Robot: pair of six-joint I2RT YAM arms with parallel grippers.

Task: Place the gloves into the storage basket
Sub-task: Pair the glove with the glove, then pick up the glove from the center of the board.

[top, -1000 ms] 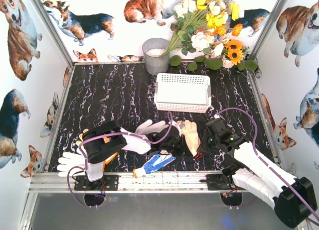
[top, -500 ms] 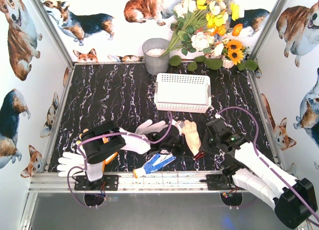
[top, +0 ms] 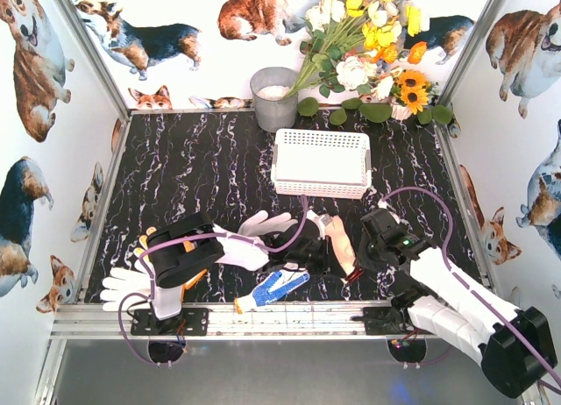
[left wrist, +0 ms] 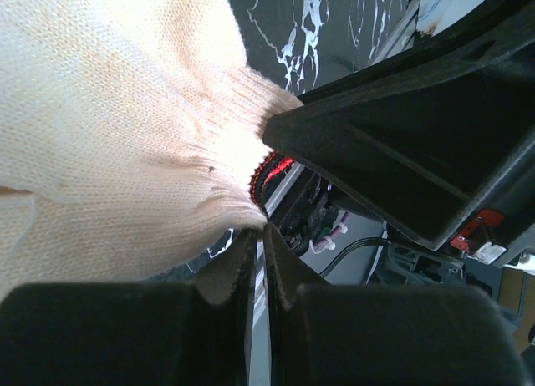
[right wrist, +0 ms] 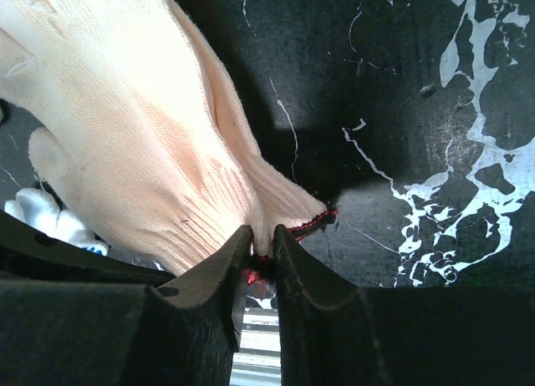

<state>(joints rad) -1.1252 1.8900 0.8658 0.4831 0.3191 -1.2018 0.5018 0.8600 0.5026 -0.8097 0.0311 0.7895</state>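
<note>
Now the left hand (left wrist: 259, 232) has moved only slightly; it and the right hand (right wrist: 261, 242) both pinch the cream glove (right wrist: 142, 127) by its cuff, likely ready for the storage basket (top: 321, 188).

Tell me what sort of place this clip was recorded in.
Probably a staged robot test booth, not a real home or workshop: corgi-print panels wall in a black marbled tabletop, aluminium rails frame it, and a flower bunch beside a grey bucket decorates the back.
</note>
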